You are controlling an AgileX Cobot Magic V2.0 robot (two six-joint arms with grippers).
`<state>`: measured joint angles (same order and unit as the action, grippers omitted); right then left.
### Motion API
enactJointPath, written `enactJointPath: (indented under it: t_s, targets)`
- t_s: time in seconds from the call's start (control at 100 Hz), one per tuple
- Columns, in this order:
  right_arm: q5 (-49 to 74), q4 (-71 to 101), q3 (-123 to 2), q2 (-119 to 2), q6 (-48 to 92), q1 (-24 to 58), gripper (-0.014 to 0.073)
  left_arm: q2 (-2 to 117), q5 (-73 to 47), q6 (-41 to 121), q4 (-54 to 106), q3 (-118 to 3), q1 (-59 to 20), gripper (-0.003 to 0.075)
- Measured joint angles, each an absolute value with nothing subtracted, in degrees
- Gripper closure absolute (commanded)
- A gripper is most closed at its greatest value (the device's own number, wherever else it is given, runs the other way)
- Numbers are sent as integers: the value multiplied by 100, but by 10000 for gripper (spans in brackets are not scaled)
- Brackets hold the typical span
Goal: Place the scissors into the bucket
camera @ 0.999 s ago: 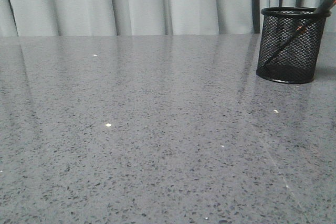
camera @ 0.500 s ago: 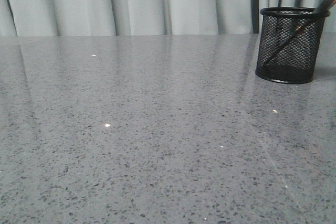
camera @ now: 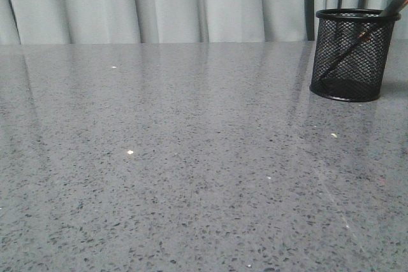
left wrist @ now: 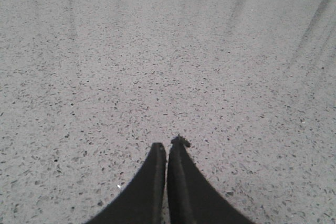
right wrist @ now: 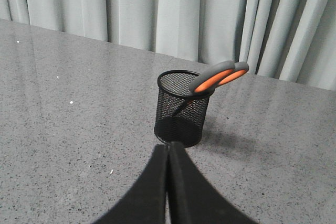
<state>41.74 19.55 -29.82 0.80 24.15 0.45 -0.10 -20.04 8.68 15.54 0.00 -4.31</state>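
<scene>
Right tool empty (jaws together); scissors in bucket.

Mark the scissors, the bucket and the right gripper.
scissors (right wrist: 212, 80): right wrist view, on the orange-lined handle sticking out of the bucket.
bucket (right wrist: 181, 111): right wrist view, on its mesh wall.
right gripper (right wrist: 168, 148): right wrist view, between the closed fingertips.

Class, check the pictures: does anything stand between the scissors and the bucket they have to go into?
Nothing does. The scissors already stand blades-down in the bucket, handles leaning over its rim. The right claw is shut and apart from the bucket, with only bare table between them.
</scene>
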Motion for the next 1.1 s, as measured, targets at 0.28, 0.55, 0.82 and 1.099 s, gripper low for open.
enactJointPath:
  t_s: [0.28, 0.55, 0.82, 1.099]
  targets:
    - [2734, 776, -2152, 80, 896, 9, 657, -10, -2004, 868, 1554, 0, -431, 740]
    - [566, -30, 79, 80, -169, -71, 657, -10, -2004, 868, 1563, 0, -431, 740]
    - [1817, -43, 79, 80, -220, -71, 659, -10, -2004, 868, 1563, 0, -431, 740]
    - [1827, -43, 79, 80, -220, -71, 659, -10, -2009, 868, 1563, 0, -431, 740]
